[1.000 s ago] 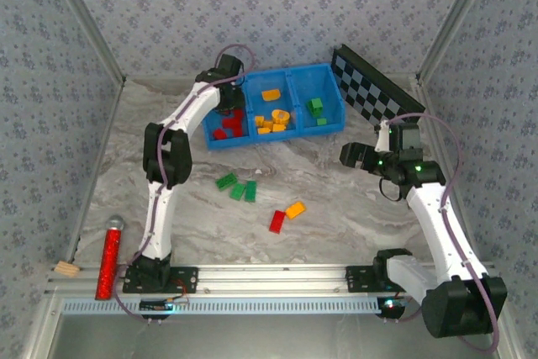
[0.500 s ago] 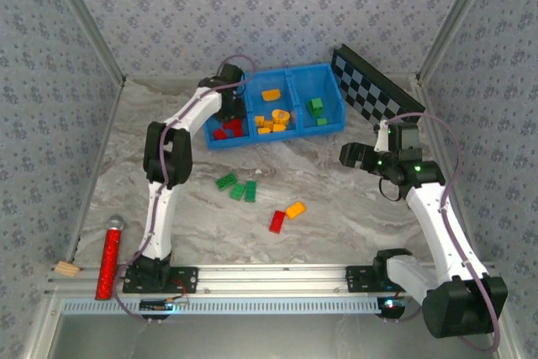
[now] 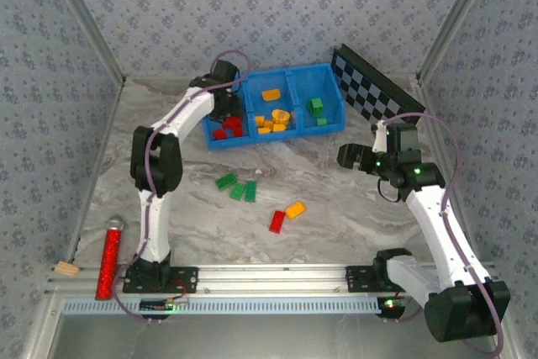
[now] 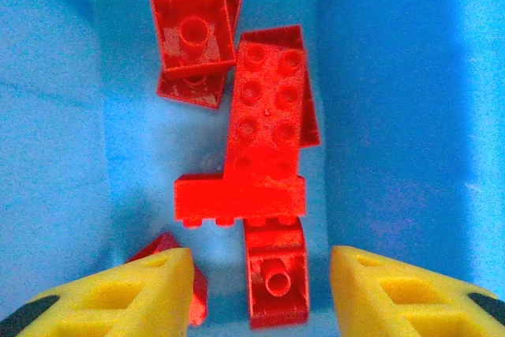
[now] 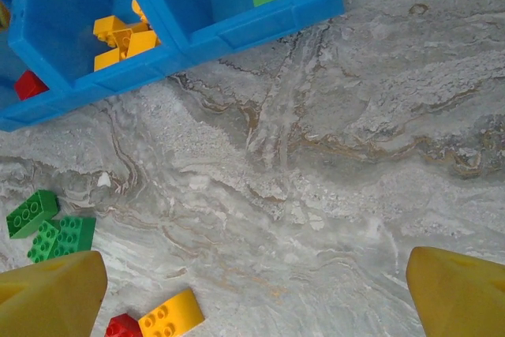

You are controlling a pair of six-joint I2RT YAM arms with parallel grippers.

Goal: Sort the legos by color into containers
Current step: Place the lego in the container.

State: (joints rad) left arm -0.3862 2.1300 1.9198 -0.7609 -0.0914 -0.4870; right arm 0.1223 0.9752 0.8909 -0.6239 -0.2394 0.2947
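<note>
left claw open over the red bin, a few bricks loose on the table

the blue tray (image 3: 252, 138) sits at the far middle of the marble table (image 3: 336, 224), its three compartments side by side. the left compartment (image 4: 134, 116) holds the red bricks (image 4: 264, 116): one long brick lies studs up across the others, and some are tipped or upside down. the middle compartment (image 3: 274, 134) holds the orange-yellow bricks (image 3: 273, 119), and the right compartment (image 3: 326, 127) holds the green bricks (image 3: 315, 107).

the left gripper (image 4: 260, 274) hangs over the left compartment. it is released, with its yellow fingers (image 4: 134, 293) apart and nothing between them, and red bricks lie below.

the right gripper (image 3: 347, 155) hovers above bare table, to the right of the tray and nearer. it too is released, its fingers (image 5: 55, 290) spread wide and empty.

nearer than the tray, the loose green bricks (image 3: 225, 181) lie close together on the table. nearer again and to their right, a loose red brick (image 3: 276, 221) lies just beside a loose orange brick (image 3: 295, 209); they seem to touch.

a checkered board (image 3: 374, 90) leans at the far right. a red glittery tube (image 3: 108, 258) and a small wooden block (image 3: 65, 270) lie at the near left.
</note>
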